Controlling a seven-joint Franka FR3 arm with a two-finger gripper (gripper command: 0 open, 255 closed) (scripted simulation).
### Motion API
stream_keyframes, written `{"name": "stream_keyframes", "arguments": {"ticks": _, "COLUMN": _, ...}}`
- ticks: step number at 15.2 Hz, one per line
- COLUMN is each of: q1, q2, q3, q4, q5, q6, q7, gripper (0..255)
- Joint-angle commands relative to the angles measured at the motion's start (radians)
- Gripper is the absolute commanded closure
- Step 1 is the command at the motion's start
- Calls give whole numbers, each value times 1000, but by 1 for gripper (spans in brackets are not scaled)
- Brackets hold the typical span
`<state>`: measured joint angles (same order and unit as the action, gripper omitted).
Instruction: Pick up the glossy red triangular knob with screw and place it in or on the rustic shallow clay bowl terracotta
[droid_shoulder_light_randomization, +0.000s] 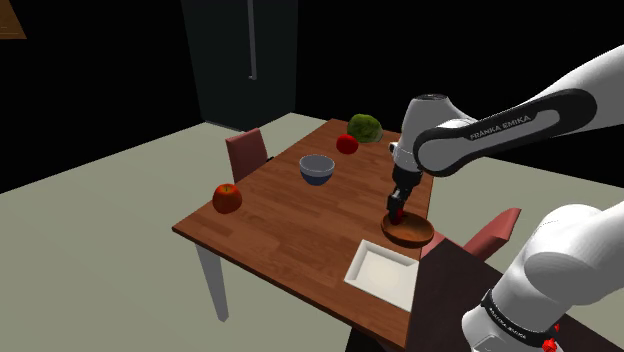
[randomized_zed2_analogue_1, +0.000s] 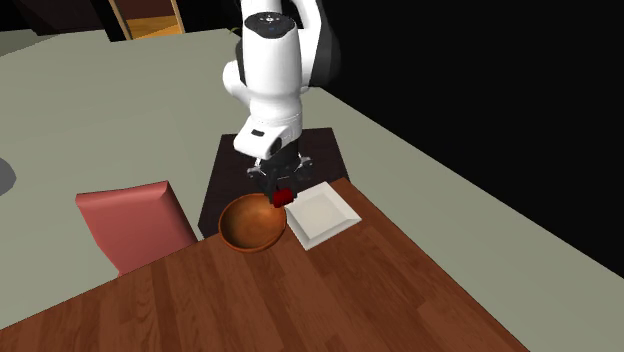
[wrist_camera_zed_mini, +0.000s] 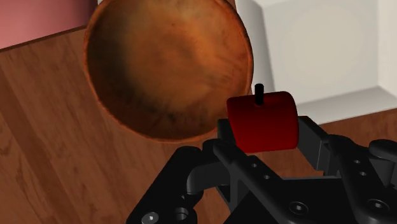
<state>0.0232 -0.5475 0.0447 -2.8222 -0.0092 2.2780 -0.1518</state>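
Note:
A glossy red knob (wrist_camera_zed_mini: 262, 119) with a short black screw on top sits clasped between my gripper's (wrist_camera_zed_mini: 264, 137) two black fingers (wrist_camera_zed_mini: 316, 137). The gripper (droid_shoulder_light_randomization: 397, 207) hangs just above the table, shut on the knob (droid_shoulder_light_randomization: 396, 216). The shallow reddish-brown clay bowl (wrist_camera_zed_mini: 165, 63) stands on the wooden table right beneath and beside the knob. In the second exterior view the knob (randomized_zed2_analogue_1: 283, 197) hovers over the bowl's (randomized_zed2_analogue_1: 250, 224) rim, on the side nearest the white plate. The bowl (droid_shoulder_light_randomization: 410, 234) holds nothing.
A white square plate (droid_shoulder_light_randomization: 383, 272) lies next to the bowl. Farther along the table are a grey-blue bowl (droid_shoulder_light_randomization: 317, 168), two red fruits (droid_shoulder_light_randomization: 227, 198) (droid_shoulder_light_randomization: 347, 144) and a green leafy vegetable (droid_shoulder_light_randomization: 365, 126). Pink chairs (droid_shoulder_light_randomization: 248, 153) (randomized_zed2_analogue_1: 135, 225) flank the table.

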Motion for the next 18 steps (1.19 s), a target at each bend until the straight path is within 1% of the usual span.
{"name": "stream_keyframes", "arguments": {"ticks": 1, "q1": -33, "q2": -26, "q3": -40, "q4": -18, "q5": -27, "q6": -7, "q7": -53, "gripper": 255}}
{"name": "stream_keyframes", "arguments": {"ticks": 5, "q1": -114, "q2": -46, "q3": -133, "q4": -32, "q5": -92, "q6": -8, "q7": -169, "gripper": 255}}
{"name": "stream_keyframes", "arguments": {"ticks": 18, "q1": -119, "q2": 130, "q3": -141, "q4": -105, "q5": -106, "q6": 241, "q7": -159, "gripper": 255}}
